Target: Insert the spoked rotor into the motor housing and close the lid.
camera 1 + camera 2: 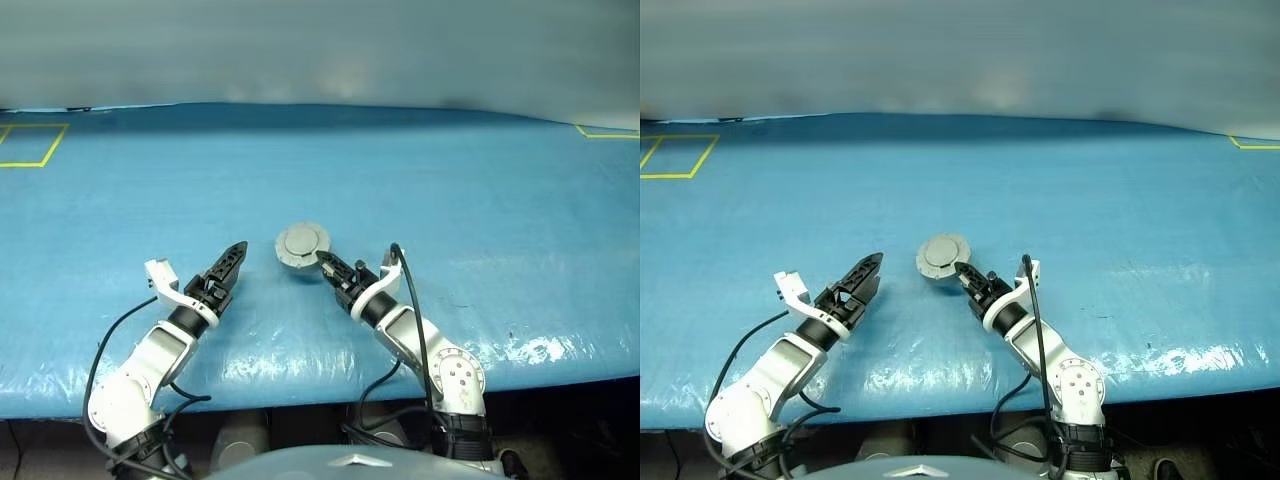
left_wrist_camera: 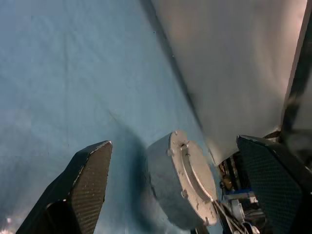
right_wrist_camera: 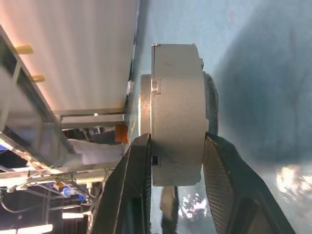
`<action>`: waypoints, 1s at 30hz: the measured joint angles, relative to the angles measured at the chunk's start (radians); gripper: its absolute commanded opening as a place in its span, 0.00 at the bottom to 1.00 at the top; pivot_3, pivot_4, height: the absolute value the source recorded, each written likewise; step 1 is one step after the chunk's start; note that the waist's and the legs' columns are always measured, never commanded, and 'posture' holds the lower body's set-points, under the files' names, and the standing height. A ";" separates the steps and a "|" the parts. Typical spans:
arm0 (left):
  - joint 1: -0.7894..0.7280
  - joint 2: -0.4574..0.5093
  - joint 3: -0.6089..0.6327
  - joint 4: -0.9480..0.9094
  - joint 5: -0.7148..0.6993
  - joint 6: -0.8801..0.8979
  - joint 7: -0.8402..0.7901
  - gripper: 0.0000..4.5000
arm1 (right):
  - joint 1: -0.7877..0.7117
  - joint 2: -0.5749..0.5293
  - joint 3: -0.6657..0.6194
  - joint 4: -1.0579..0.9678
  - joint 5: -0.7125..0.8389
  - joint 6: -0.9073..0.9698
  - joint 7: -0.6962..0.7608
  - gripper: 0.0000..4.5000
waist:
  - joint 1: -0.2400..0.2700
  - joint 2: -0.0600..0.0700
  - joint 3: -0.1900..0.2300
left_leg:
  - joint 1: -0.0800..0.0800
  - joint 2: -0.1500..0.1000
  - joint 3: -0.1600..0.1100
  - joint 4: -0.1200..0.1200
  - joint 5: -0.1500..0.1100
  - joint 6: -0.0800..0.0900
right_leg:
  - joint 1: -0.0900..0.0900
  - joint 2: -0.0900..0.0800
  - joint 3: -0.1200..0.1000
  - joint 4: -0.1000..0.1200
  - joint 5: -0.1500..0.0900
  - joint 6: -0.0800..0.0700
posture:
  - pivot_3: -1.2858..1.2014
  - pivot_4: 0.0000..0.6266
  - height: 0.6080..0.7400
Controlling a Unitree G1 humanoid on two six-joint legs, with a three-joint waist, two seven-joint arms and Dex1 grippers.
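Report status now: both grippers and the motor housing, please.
Left gripper open, apart from housing. Right gripper shut on closed motor housing, lid on. Nothing in the way on the blue table.

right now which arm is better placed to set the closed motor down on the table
Right. The right gripper is clamped on the motor housing with the lid shut on it, above the blue table. The left gripper stands open beside it, holding nothing.
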 measured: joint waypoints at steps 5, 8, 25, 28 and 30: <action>0.055 0.006 -0.073 0.001 -0.145 -0.052 0.054 1.00 | -0.041 0.000 0.018 -0.004 0.020 -0.008 -0.006 0.25 | 0.001 0.000 0.000 | 0.000 0.000 0.000 0.000 0.000 0.000 | 0.000 0.000 0.000 0.000 0.000 0.000 | 0.52 0.24 1.00; 0.062 0.010 -0.120 0.003 -0.196 -0.085 0.042 1.00 | -0.053 -0.001 0.045 -0.004 0.021 -0.003 -0.012 0.25 | 0.001 0.000 0.000 | 0.000 0.000 0.000 0.000 0.000 0.000 | 0.000 0.000 0.000 0.000 0.000 -0.001 | 0.52 0.24 1.00; 0.091 0.023 -0.294 0.060 -0.298 -0.259 -0.018 1.00 | -0.051 -0.009 0.168 -0.051 0.092 0.025 -0.051 0.25 | 0.001 0.000 0.000 | 0.000 0.000 0.000 0.000 0.000 0.000 | 0.000 0.000 0.000 0.000 -0.003 -0.006 | 0.52 0.24 1.00; 0.089 0.024 -0.308 0.062 -0.299 -0.291 -0.030 0.96 | -0.051 -0.010 0.170 -0.052 0.096 0.025 -0.060 0.25 | 0.001 0.000 0.000 | 0.000 0.000 0.000 0.000 0.000 0.000 | 0.000 0.000 0.000 0.000 -0.003 -0.006 | 0.52 0.24 1.00; 0.089 0.024 -0.315 0.062 -0.299 -0.315 -0.027 0.87 | -0.048 -0.011 0.170 -0.053 0.097 0.024 -0.063 0.25 | 0.001 0.000 0.000 | 0.000 0.000 0.000 0.000 0.000 0.000 | 0.000 0.000 0.000 0.000 -0.003 -0.006 | 0.52 0.24 1.00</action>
